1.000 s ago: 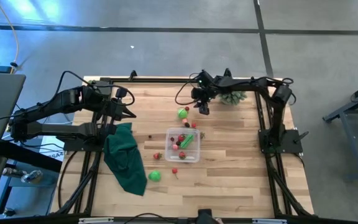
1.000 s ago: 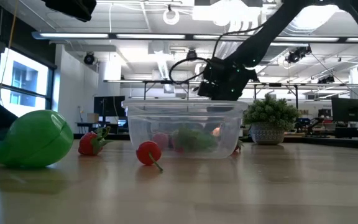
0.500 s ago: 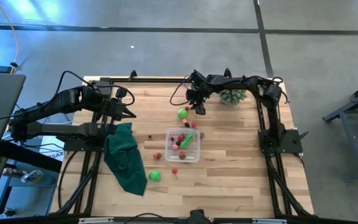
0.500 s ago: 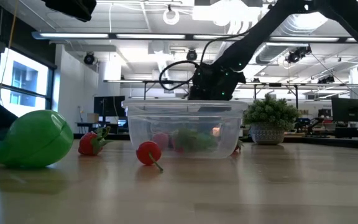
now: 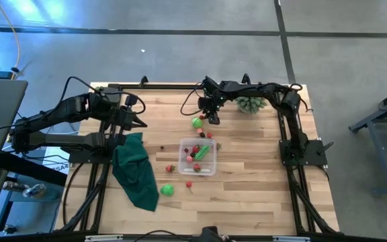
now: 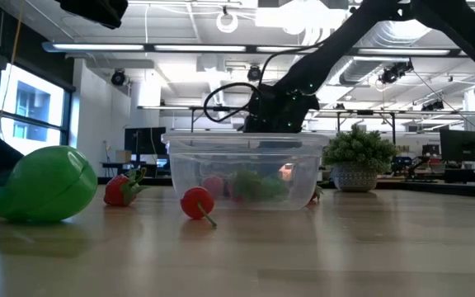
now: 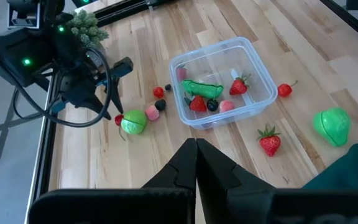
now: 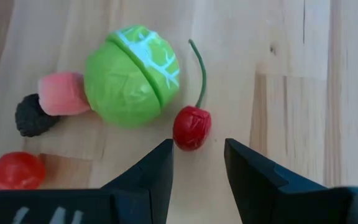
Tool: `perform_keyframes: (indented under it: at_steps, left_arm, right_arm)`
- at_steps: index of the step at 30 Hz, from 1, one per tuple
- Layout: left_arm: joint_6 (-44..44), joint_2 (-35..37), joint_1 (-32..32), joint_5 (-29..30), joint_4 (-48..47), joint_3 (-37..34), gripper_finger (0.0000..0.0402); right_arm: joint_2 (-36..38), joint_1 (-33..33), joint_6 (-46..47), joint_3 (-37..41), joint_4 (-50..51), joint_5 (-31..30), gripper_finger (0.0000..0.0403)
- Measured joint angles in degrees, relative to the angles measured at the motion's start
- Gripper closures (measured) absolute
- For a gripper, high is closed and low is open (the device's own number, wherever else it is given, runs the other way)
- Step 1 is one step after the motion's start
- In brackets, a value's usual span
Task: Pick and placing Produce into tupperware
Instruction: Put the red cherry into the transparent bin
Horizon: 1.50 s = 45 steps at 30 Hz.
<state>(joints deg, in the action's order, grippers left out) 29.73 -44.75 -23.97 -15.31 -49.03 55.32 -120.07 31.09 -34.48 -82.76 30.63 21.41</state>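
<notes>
From above, my right gripper [image 5: 213, 118] hung beside the green cabbage [image 5: 197, 122], past the tupperware [image 5: 198, 156]; my left gripper [image 5: 140, 123] waited closed by the dark cloth [image 5: 136, 171]. At table height, the tupperware held produce. Through my right wrist, my fingers [image 8: 156, 171] stood partly open, empty, flanking a cherry [image 8: 191, 127] close beside the cabbage.

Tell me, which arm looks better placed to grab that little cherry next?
The right. Its end effector hangs open just above the cherry, beside the green ball. The left end effector is shut and waits farther off, near the dark cloth.
</notes>
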Motion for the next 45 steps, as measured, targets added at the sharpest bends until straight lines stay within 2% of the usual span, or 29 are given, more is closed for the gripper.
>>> perform_keyframes:
  at_steps: [12, 22, 39, 45]
  left_arm:
    - [0.01, 0.0, 0.0, -0.01, -0.01, -0.01, 0.0401]
    - [0.01, 0.0, 0.01, 0.0, 0.0, 0.01, 0.0401]
    - [-0.01, 0.0, 0.01, 0.0, 0.01, 0.0, 0.0401]
    - [0.01, 0.0, 0.01, -0.01, 0.0, -0.01, 0.0401]
  right_arm:
    - [0.0, -0.28, 2.83, -0.04, -0.21, 0.31, 0.0265]
    - [0.0, -0.66, 2.61, -0.04, -1.58, 0.24, 0.0194]
    - [-0.81, -1.03, 2.77, -0.09, -1.49, 0.09, 0.02]
    - [-0.81, -1.22, 3.0, -0.09, -1.29, 0.32, 0.0222]
